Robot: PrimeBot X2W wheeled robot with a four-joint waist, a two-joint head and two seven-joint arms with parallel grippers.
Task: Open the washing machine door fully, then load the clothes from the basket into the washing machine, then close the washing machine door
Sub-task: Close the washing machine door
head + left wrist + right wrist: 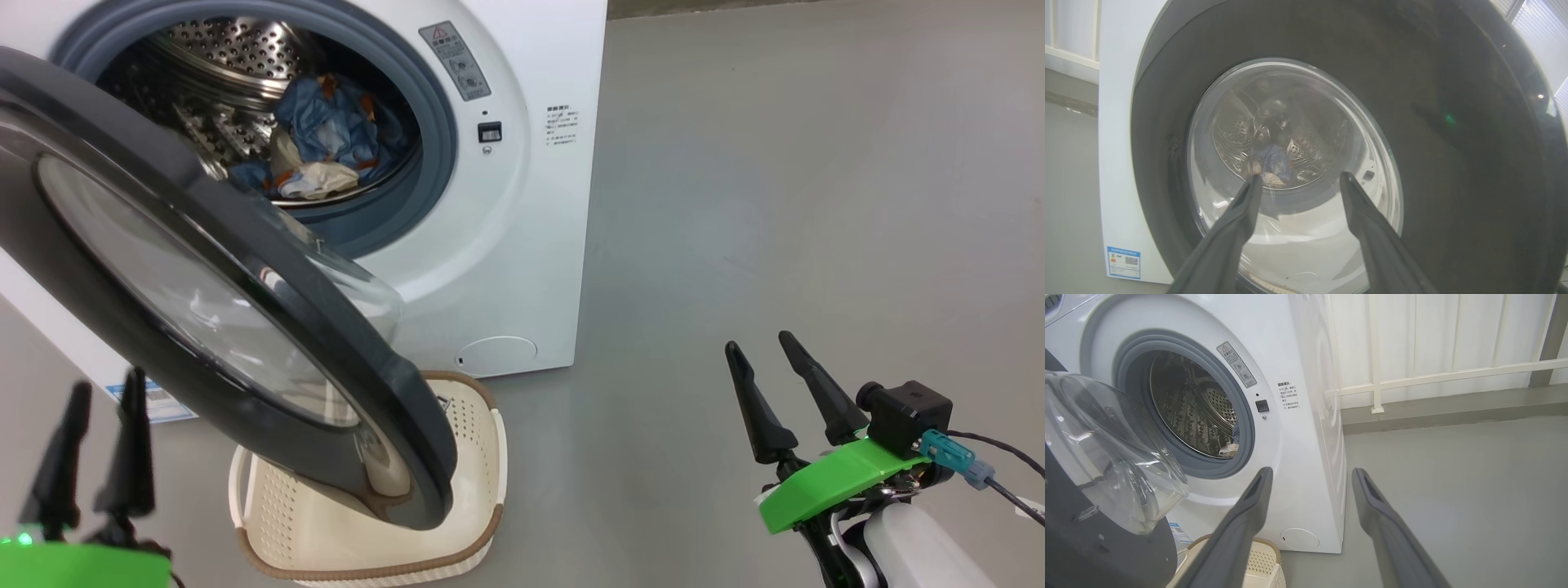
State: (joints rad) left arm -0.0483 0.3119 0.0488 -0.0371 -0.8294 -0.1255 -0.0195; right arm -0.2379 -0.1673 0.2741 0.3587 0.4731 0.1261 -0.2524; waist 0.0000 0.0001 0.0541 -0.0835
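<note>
Grey floor (775,204). Washing machine (522,245) is open, with the washing machine door (188,302) half swung and hanging over the basket (482,457), which looks empty. Clothes (335,139) are in the drum; the cream piece lies near the front lip and could get pinched at the gasket. Left gripper (108,384) faces the door's outer side, fingers apart. Right gripper (759,343) is also apart, well clear. A push on the glossy glass may slip.

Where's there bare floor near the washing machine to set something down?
Bare grey floor runs from the washing machine on its right side out to the right gripper. Crowded in front: the door hangs over the basket below the drum opening.
</note>
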